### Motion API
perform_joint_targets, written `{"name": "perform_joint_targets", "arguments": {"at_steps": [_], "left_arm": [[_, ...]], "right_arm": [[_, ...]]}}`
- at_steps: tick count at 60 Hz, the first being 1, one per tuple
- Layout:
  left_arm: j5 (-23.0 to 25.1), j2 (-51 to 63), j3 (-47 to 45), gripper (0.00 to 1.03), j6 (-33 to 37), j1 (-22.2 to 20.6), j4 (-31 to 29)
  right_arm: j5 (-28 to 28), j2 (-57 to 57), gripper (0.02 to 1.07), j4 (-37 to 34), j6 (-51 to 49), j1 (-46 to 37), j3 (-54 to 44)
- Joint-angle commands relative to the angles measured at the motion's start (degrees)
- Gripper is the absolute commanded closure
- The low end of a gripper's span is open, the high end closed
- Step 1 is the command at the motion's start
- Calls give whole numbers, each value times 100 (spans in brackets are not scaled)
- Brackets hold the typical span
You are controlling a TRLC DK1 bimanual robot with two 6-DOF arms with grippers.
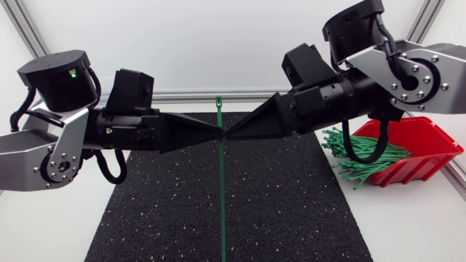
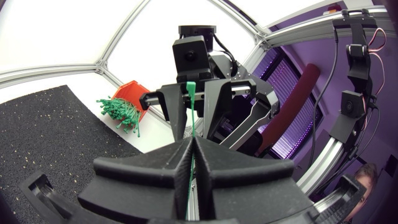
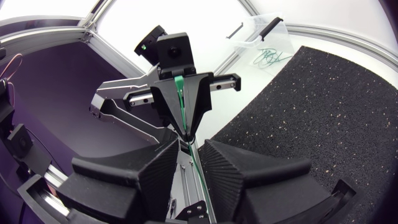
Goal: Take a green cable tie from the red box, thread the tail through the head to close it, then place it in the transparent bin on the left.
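Slippage is looking like the main risk: the left pincer [image 1: 220,135] is pinching 1 straight tie [image 1: 221,189] above the black mat [image 1: 291,211], while the right pincer [image 1: 228,135] is sitting slightly spread around it. Pulling before it clamps could be dragging the tie loose. The box [image 1: 426,142] is resting on the white tabletop [image 1: 415,233]; the bin [image 3: 261,50] is lying to the right of the mat.

Silver screw-studded links [image 1: 44,156], black joints [image 1: 58,80], black cables [image 1: 357,149], matte wedge fingers [image 1: 189,132]
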Motion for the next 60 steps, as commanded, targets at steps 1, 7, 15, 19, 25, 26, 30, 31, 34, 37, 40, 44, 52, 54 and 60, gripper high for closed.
{"name": "perform_joint_targets", "arguments": {"at_steps": [1, 7, 15, 19, 25, 26, 30, 31, 34, 37, 40, 44, 52, 54, 60], "left_arm": [[42, 67, 133, 99, -188, 18, 85], [42, 58, 133, 99, -197, 26, 85], [42, 67, 151, 99, -197, 26, 85], [42, 58, 160, 99, -206, 18, 85], [42, 67, 160, 99, -206, 9, 85], [42, 67, 160, 99, -206, 9, 85], [42, 67, 160, 99, -206, 0, 85], [42, 67, 160, 99, -206, 9, 85], [42, 67, 151, 99, -206, 9, 85], [42, 76, 151, 99, -197, 9, 94], [42, 76, 151, 99, -206, 9, 94], [42, 76, 151, 99, -206, 0, 94], [42, 76, 151, 99, -197, 0, 94], [42, 85, 151, 99, -197, 0, 94], [42, 76, 142, 99, -197, 9, 94]], "right_arm": [[-24, -59, 69, 6, -192, 101, -223], [-24, -24, 69, 6, -280, 145, -320], [-7, -24, 72, 6, -359, 241, -382], [2, -33, 80, 15, -376, 277, -382], [11, -24, 83, 50, -394, 329, -382], [20, -24, 83, 50, -394, 338, -382], [55, -24, 89, 59, -447, 391, -390], [64, -24, 90, 68, -447, 400, -399], [64, -24, 92, 76, -464, 408, -390], [64, -24, 96, 85, -464, 417, -399], [64, -24, 99, 94, -464, 435, -399], [108, -6, 102, 94, -473, 452, -390], [231, -15, 102, 85, -535, 487, -390], [239, -15, 102, 68, -543, 496, -399], [239, -6, 102, 50, -552, 505, -390]]}}
